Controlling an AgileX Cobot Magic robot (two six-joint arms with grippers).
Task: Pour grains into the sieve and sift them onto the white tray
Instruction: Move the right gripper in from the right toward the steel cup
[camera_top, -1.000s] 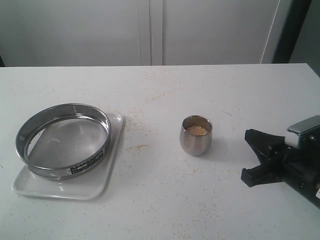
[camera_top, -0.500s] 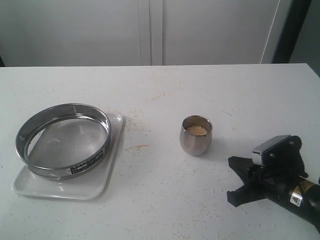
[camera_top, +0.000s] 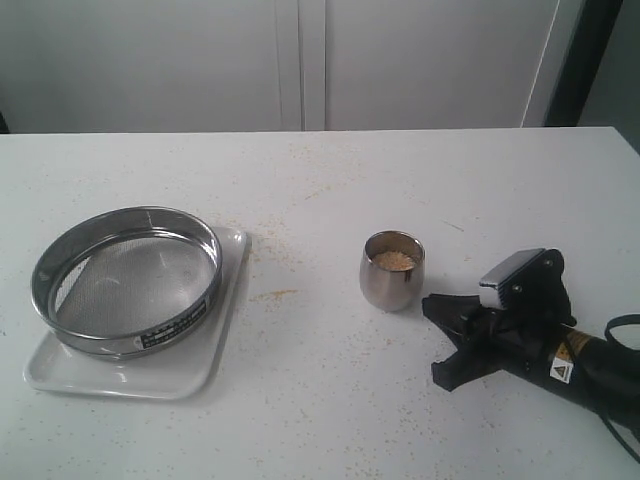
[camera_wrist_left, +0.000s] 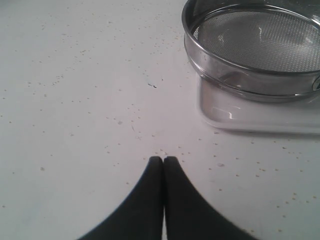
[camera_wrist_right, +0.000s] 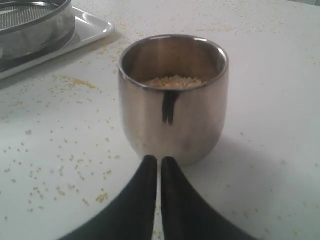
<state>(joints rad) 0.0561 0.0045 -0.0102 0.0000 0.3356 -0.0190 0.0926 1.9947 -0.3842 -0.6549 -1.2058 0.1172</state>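
Observation:
The sieve (camera_top: 127, 278) sits on the white tray (camera_top: 190, 370) at the table's left, its mesh bare. The grains (camera_top: 393, 260) lie in a small steel cup (camera_top: 392, 285) near the middle. My right gripper (camera_top: 440, 335) lies low on the table just right of the cup. In the right wrist view its tips (camera_wrist_right: 160, 159) stand shut with a hairline slit, right at the foot of the cup (camera_wrist_right: 172, 115), holding nothing. My left gripper (camera_wrist_left: 163, 159) is shut over bare table, a short way from the sieve (camera_wrist_left: 255, 45) and the tray (camera_wrist_left: 250, 117). It does not show in the exterior view.
Loose grains are scattered over the white table, with a small yellow streak (camera_top: 273, 295) between the tray and the cup. The table's back edge meets a pale wall (camera_top: 300, 60). A dark post (camera_top: 585, 60) stands at the back right.
My right arm has come in from the right edge, leftward up to the cup. The cup, the sieve and the tray have not moved.

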